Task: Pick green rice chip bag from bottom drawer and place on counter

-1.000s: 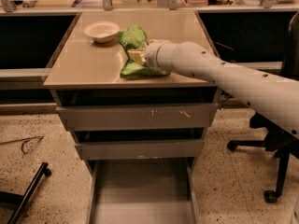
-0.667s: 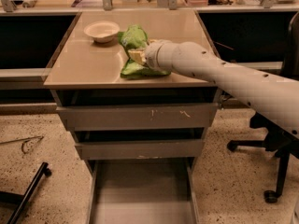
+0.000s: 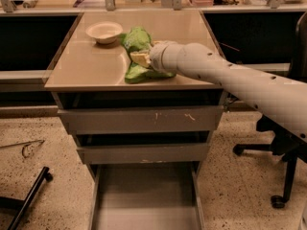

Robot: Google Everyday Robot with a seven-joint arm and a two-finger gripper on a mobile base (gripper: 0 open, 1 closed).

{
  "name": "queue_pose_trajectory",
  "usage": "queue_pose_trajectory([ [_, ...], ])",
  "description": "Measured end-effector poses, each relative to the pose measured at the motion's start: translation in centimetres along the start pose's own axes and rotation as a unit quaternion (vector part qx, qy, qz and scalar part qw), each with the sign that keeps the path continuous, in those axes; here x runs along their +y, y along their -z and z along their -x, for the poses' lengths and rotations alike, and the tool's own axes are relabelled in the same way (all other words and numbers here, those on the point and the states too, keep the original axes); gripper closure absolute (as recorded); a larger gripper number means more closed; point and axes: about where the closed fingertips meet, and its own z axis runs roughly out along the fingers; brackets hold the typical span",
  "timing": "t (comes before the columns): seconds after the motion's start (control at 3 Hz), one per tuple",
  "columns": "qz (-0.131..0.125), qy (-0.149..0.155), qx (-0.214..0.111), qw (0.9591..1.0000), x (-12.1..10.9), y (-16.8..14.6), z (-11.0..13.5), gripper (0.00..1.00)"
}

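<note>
— Bag first: where was the green rice chip bag point(image 3: 135, 40)?

— On the counter point(image 3: 86, 66), lying crumpled a little right of the middle and reaching toward the front edge. A white bowl point(image 3: 104, 31) sat just beside it, to the left and farther back.

— And the gripper?

— The gripper point(image 3: 142, 58) was right at the bag, over its middle. It sat at the end of the pale arm point(image 3: 230, 78), which reached in from the right. Green foil showed both behind it and in front of it.

— Clamped on the bag, or loose?

— I could not tell from that view.

— What about the bottom drawer?

— The bottom drawer point(image 3: 144, 190) stood pulled far out toward the camera, low over the speckled floor point(image 3: 53, 186), with its plain grey floor in view. The two upper drawers point(image 3: 139, 120) sat above it, their grey fronts much farther back.

— Anything else nearby?

— A black office chair point(image 3: 288, 147) stood at the right, partly behind the arm.
</note>
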Motion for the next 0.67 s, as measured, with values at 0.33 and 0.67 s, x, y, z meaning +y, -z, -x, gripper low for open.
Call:
queue_pose_trajectory([
  [0.33, 0.000, 0.000, 0.000, 1.0000, 0.00, 0.00, 0.00, 0.00],
  [0.67, 0.000, 0.000, 0.000, 1.0000, 0.01, 0.00, 0.00, 0.00],
])
